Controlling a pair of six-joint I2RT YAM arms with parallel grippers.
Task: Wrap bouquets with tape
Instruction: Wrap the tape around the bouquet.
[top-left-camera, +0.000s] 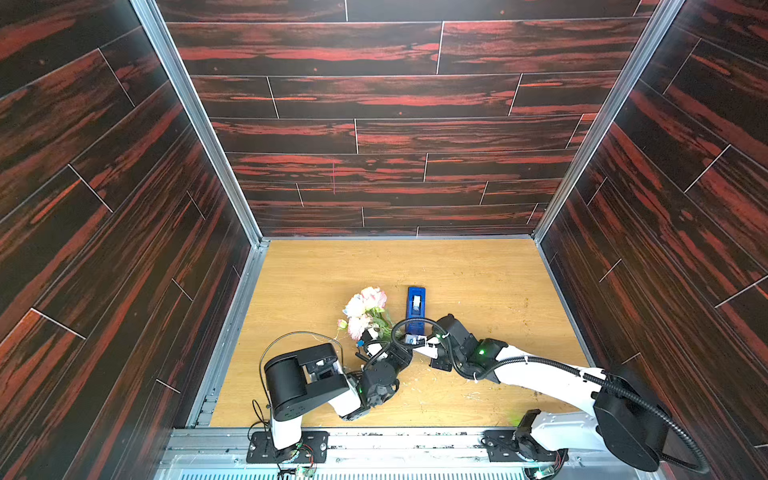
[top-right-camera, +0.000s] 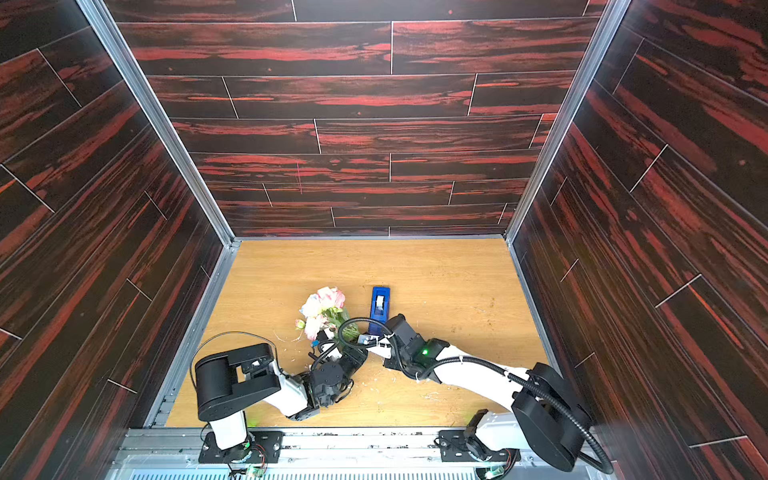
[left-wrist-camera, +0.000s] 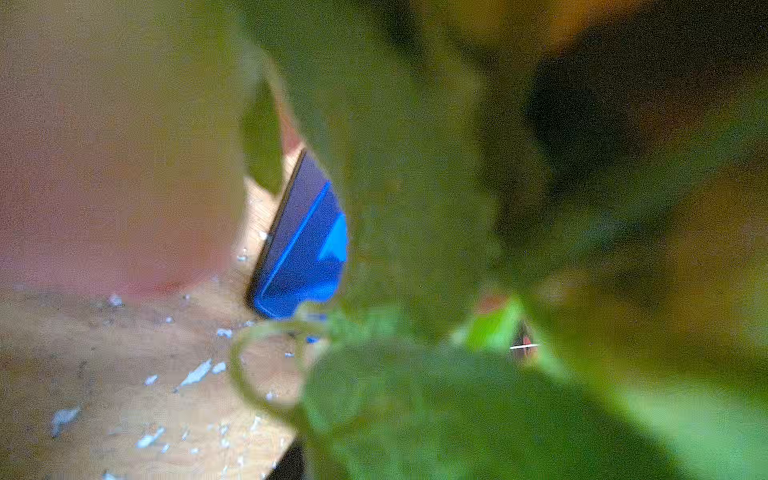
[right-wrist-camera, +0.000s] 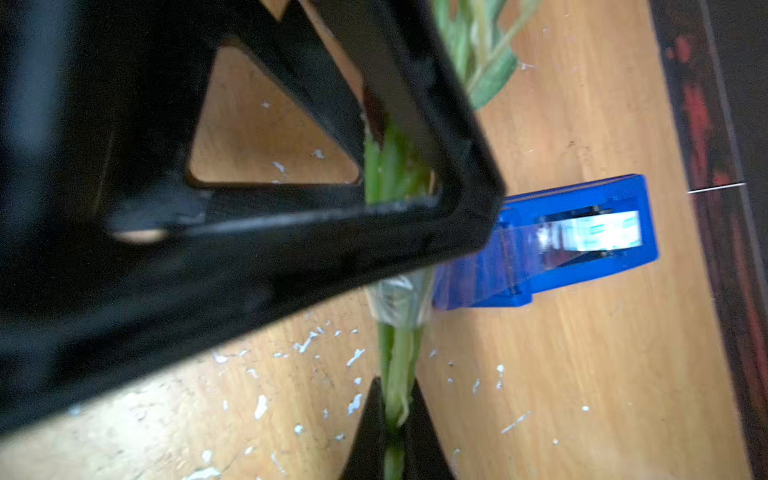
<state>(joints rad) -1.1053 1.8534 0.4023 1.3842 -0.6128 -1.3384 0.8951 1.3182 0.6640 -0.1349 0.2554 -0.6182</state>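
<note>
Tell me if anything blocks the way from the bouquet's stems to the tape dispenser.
Nothing visible does. The right gripper holds the bouquet by its stems, and they pass close beside the near end of the tape dispenser.

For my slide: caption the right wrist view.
Right gripper shut on the bouquet stems, which carry a clear tape band; blue dispenser on the table beyond.
</note>
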